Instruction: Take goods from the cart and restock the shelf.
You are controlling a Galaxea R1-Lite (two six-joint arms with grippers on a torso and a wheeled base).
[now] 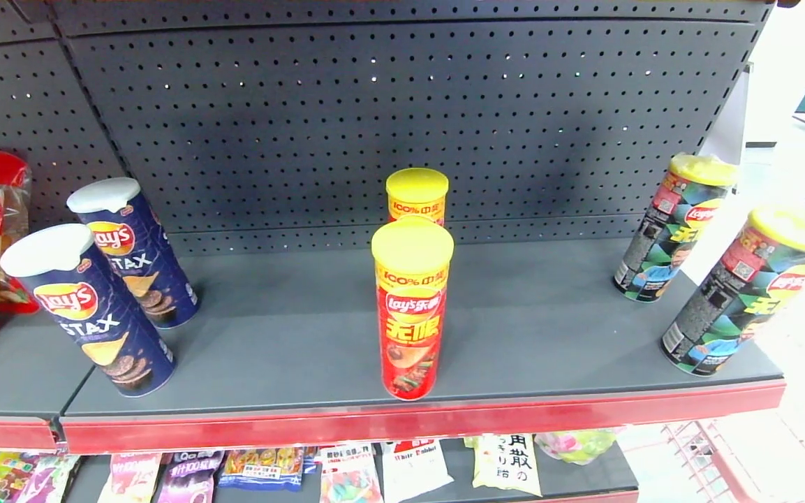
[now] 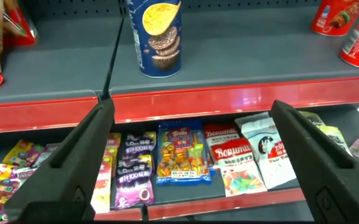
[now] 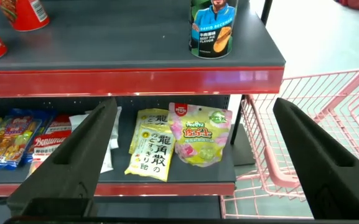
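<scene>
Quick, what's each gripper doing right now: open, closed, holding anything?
Left gripper: open, holding nothing.
Right gripper: open, holding nothing.

Shop: pegboard shelf (image 1: 290,335) stocked with chip cans (image 1: 410,314), snack packets (image 2: 182,152) below, pink cart (image 3: 257,146).

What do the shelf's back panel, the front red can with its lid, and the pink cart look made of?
Back panel: probably painted sheet metal, matte dark grey, punched with regular holes. Front red can: likely a printed cardboard tube, slightly glossy; its yellow lid looks like smooth plastic. Pink cart: apparently coated metal wire, thin pink bars in a grid.
</scene>
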